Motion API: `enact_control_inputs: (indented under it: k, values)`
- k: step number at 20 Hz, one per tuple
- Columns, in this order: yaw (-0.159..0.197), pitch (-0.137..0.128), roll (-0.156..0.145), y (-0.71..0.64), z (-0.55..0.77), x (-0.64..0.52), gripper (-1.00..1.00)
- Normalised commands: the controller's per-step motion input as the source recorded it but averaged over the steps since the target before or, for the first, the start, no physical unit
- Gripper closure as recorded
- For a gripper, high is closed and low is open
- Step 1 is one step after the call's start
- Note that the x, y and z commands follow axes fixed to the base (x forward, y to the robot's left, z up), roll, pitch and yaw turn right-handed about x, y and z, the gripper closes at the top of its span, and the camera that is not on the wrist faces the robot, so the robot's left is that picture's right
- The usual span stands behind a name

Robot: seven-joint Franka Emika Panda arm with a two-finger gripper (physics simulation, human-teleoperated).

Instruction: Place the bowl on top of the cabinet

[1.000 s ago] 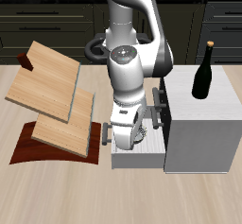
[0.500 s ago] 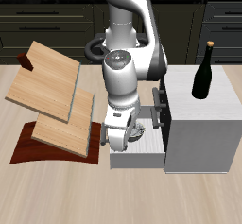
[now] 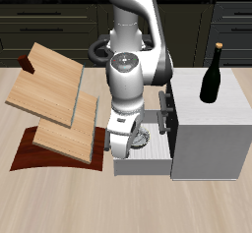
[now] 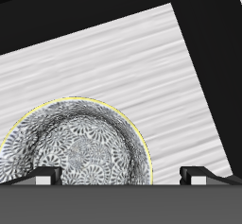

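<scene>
The bowl [image 4: 80,145], white with a grey speckled inside and a thin yellow rim, lies in the pulled-out drawer [image 3: 145,160] of the white-grey cabinet [image 3: 209,129]. In the exterior view a good part of the bowl [image 3: 144,139] shows beside the arm. My gripper [image 3: 131,141] hangs low over the drawer, right above the bowl. In the wrist view the gripper [image 4: 123,176] is open, with its fingers wide apart. One fingertip [image 4: 45,176] is over the bowl's inside and the other is outside its rim. Nothing is held.
A black bottle [image 3: 211,75] stands on the cabinet's flat top near its middle. Tilted wooden boards [image 3: 54,99] on a dark base stand beside the drawer on the side away from the cabinet. Dark kitchen drawers lie behind the arm.
The arm has sunk a little toward the drawer and bowl over the last second. The drawer has slid a little further out with the bowl in it; the bottle has not moved.
</scene>
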Motion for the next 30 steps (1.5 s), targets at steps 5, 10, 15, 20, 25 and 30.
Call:
enact_control_inputs:
  k: [5, 10, 15, 20, 25, 30]
  values:
    - [-0.037, -0.017, -0.020, -0.06, 0.06, 0.05, 1.00]
    - [-0.034, -0.010, 0.009, 0.06, 0.08, 0.04, 1.00]
    - [-0.032, -0.017, 0.003, 0.08, 0.12, 0.07, 1.00]
    - [-0.049, -0.036, 0.008, 0.12, 0.23, 0.01, 1.00]
    - [-0.014, -0.045, 0.004, 0.13, 0.47, -0.14, 1.00]
    - [0.023, 0.062, -0.049, -0.11, 0.23, -0.16, 1.00]
